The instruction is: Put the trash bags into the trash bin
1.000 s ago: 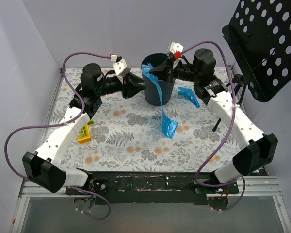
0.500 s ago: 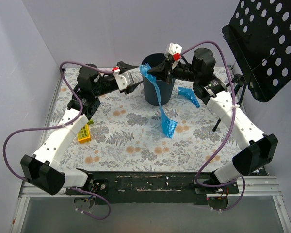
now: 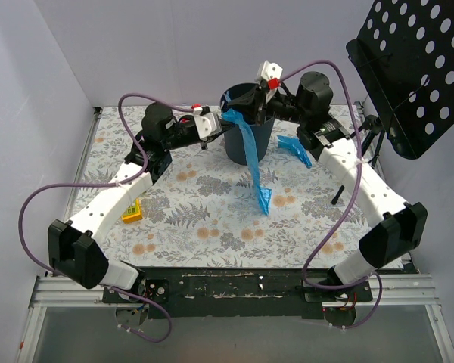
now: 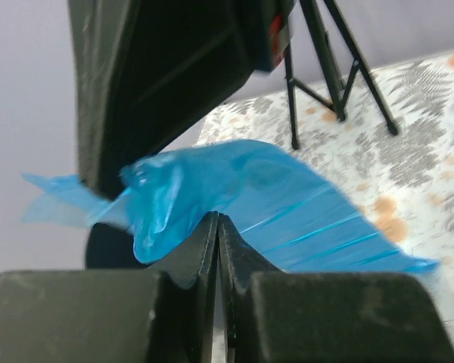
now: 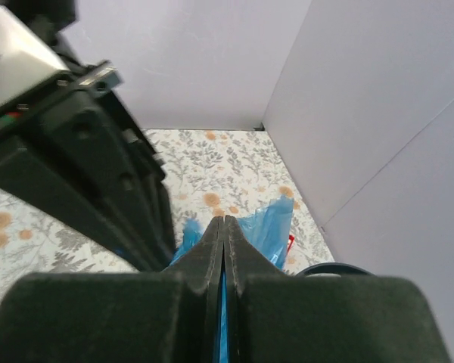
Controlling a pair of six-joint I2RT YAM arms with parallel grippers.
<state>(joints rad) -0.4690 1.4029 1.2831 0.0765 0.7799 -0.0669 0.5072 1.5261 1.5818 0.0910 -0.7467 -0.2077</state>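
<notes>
1. Mid-surface (image 3: 204, 212), the long trash bag (image 3: 250, 147) ended in a crumpled heap a second ago. Now it is drawn thin and straighter, with only its tip resting down.
2. Farther back, toward the right edge, the small folded trash bag (image 3: 293, 149) lies just beside the trash bin (image 3: 266, 136), unmoved.
3. Near the far edge, the left hand (image 3: 218, 121) had lifted away from the bin's left wall. It has returned to the film at the rim, fingers pressed together, apparently pinching it.
4. The right hand (image 3: 242, 104), clamped on the bag's top, has barely moved at the bin's rim.
5. Most of the film still hangs outside the bin, so the long bag seems to need feeding in. The folded one waits.
</notes>
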